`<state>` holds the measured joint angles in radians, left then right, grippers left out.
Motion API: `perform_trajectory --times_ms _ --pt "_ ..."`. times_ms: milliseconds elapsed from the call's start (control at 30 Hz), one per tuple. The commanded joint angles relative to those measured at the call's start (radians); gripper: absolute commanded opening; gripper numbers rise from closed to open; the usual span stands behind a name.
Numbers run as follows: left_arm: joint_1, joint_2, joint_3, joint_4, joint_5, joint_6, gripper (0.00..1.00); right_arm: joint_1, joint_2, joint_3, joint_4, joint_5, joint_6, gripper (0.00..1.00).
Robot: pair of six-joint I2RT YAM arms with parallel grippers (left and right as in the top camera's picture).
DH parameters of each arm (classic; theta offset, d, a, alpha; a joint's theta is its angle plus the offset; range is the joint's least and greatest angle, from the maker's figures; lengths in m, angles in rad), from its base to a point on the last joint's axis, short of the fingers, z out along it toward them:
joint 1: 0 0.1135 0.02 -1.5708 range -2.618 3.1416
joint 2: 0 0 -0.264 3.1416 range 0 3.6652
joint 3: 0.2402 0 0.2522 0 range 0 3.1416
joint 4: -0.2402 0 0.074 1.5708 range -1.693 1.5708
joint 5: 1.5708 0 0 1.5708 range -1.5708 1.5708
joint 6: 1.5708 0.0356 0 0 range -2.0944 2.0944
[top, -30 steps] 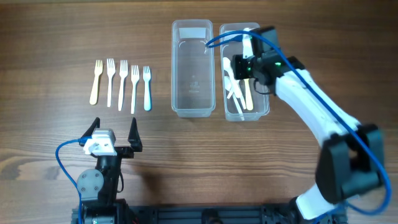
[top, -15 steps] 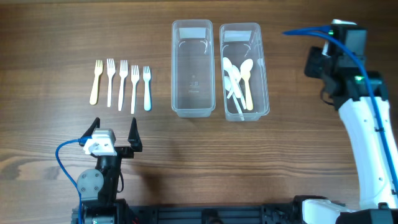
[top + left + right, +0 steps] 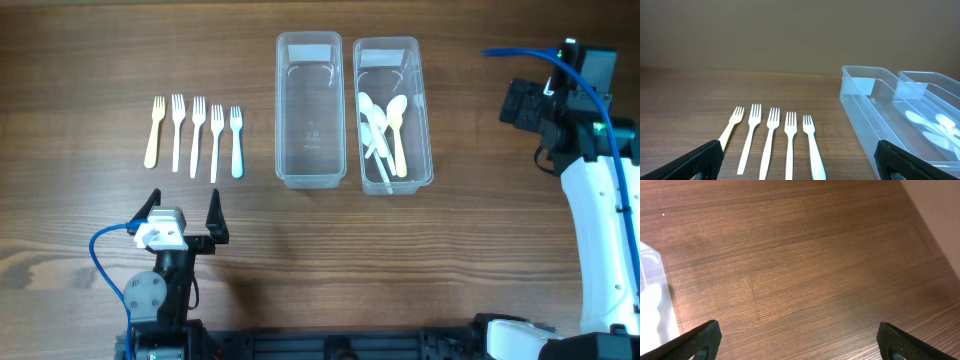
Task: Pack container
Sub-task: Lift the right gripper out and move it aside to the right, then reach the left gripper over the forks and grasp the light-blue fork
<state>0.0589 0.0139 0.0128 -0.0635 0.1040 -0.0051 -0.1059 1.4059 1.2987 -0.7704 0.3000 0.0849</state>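
Observation:
Two clear plastic containers stand side by side at the back. The left container (image 3: 309, 110) (image 3: 875, 112) is empty, and the right container (image 3: 392, 60) (image 3: 940, 85) holds several pale spoons (image 3: 382, 130) (image 3: 932, 125). Several plastic forks (image 3: 195, 135) (image 3: 772, 140) lie in a row to the left. My left gripper (image 3: 183, 215) (image 3: 800, 162) is open near the front edge, facing the forks, with nothing between its fingers. To the right of the containers, my right gripper (image 3: 520, 105) (image 3: 797, 340) hangs open and empty above bare wood.
The wooden table (image 3: 470, 260) carries nothing else. A corner of the right container (image 3: 652, 295) shows at the left edge of the right wrist view. The table's far right edge (image 3: 932, 240) runs close by that gripper.
My right gripper has pulled away from above the right container toward the table's right side, and its jaws have opened wide. The left arm has not moved.

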Motion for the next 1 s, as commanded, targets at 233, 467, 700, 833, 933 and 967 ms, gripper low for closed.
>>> perform_trajectory --times_ms 233,467,700,833,933,967 --pt "-0.004 -0.006 -0.006 0.018 0.093 -0.006 1.00 0.002 -0.003 0.010 0.000 0.013 -0.005 1.00" --pt "-0.004 0.012 0.039 -0.037 0.217 -0.095 1.00 0.002 -0.003 0.010 0.000 0.013 -0.006 1.00" --pt "-0.004 0.263 0.349 -0.245 0.105 -0.114 1.00 0.002 -0.003 0.010 0.000 0.013 -0.005 1.00" --pt "-0.004 0.546 0.642 -0.429 0.045 -0.111 1.00 0.002 -0.003 0.010 0.000 0.013 -0.005 1.00" --pt "-0.004 0.768 0.879 -0.595 0.034 -0.112 1.00 0.002 -0.003 0.010 0.000 0.013 -0.005 1.00" --pt "-0.005 0.841 0.954 -0.649 0.041 -0.111 1.00 0.002 -0.003 0.010 0.000 0.013 -0.005 1.00"
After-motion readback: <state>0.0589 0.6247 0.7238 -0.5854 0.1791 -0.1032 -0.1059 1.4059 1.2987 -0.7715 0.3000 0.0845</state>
